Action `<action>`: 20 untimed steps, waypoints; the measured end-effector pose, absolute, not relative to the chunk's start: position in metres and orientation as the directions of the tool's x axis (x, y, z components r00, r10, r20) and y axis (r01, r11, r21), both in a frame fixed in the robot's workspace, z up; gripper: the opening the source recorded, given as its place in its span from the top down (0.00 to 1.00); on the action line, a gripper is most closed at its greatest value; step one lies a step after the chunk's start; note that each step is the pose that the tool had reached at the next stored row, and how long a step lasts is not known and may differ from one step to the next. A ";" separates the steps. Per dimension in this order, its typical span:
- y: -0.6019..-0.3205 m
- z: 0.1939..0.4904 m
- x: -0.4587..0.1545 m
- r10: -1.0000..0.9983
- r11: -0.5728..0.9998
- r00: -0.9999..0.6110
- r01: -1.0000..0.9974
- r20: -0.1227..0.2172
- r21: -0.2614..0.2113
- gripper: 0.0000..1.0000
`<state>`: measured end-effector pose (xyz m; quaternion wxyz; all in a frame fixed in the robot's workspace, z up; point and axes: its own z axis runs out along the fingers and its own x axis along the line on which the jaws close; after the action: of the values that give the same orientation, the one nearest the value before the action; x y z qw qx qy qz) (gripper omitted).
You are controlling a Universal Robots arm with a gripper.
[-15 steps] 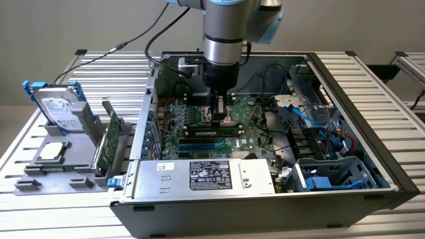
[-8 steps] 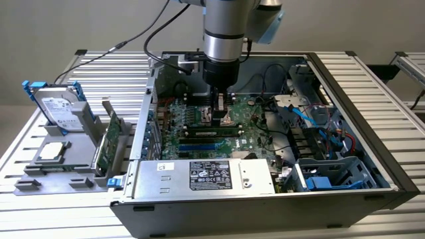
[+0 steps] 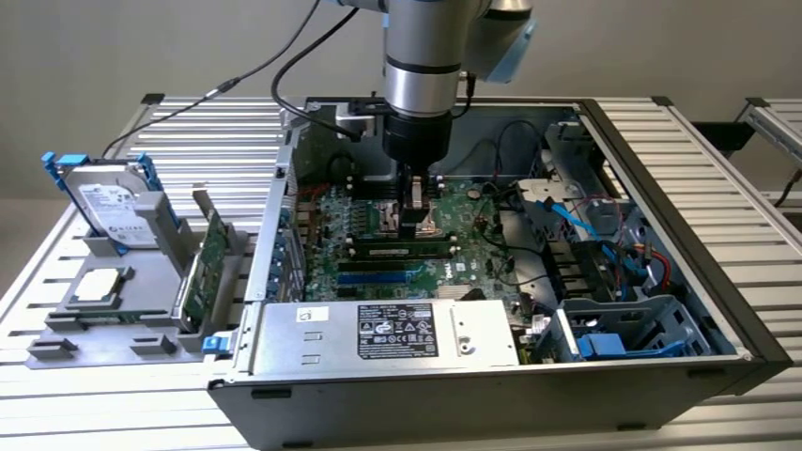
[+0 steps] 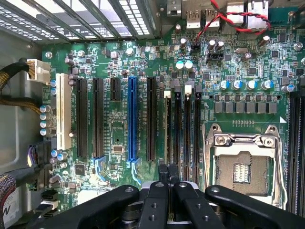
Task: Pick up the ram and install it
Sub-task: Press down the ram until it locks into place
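Note:
The ram, a slim green stick with dark chips, appears to stand in one of the black memory slots on the motherboard inside the open computer case. My gripper hangs straight down just behind the ram, low over the board beside the processor socket. In the wrist view my gripper is shut, its black fingertips pressed together with nothing visible between them, right over the ends of the memory slots. From this view I cannot tell the ram apart from the slots.
A silver power supply spans the case front. Blue cables and a drive cage fill the exterior view's right side. Outside the case, a grey rack holds a hard drive and a broad green expansion card. A blue expansion slot runs beside the memory slots.

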<state>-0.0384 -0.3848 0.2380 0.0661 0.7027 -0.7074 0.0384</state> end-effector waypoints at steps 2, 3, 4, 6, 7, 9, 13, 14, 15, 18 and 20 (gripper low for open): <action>-0.385 0.238 -0.038 -0.989 0.029 -0.023 -0.999 0.147 0.038 0.89; -0.385 0.238 -0.038 -0.988 0.040 -0.034 -0.998 0.147 0.038 0.89; -0.385 0.238 -0.038 -0.988 0.051 -0.045 -0.998 0.147 0.038 0.89; -0.385 0.238 -0.038 -0.987 0.074 -0.068 -0.997 0.147 0.038 0.89; -0.385 0.238 -0.038 -0.986 0.086 -0.079 -0.996 0.147 0.037 0.89; -0.385 0.238 -0.038 -0.984 0.109 -0.102 -0.993 0.147 0.036 0.89; -0.385 0.239 -0.038 -0.978 0.153 -0.147 -0.988 0.147 0.035 0.89; -0.385 0.239 -0.038 -0.977 0.164 -0.157 -0.986 0.147 0.033 0.89; -0.385 0.239 -0.038 -0.975 0.175 -0.169 -0.984 0.147 0.032 0.89; -0.385 0.240 -0.038 -0.969 0.204 -0.198 -0.979 0.146 0.026 0.89; -0.385 0.240 -0.038 -0.965 0.224 -0.219 -0.974 0.144 0.022 0.89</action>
<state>-0.0378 -0.3848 0.2403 0.0634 0.6217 -0.7798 0.0367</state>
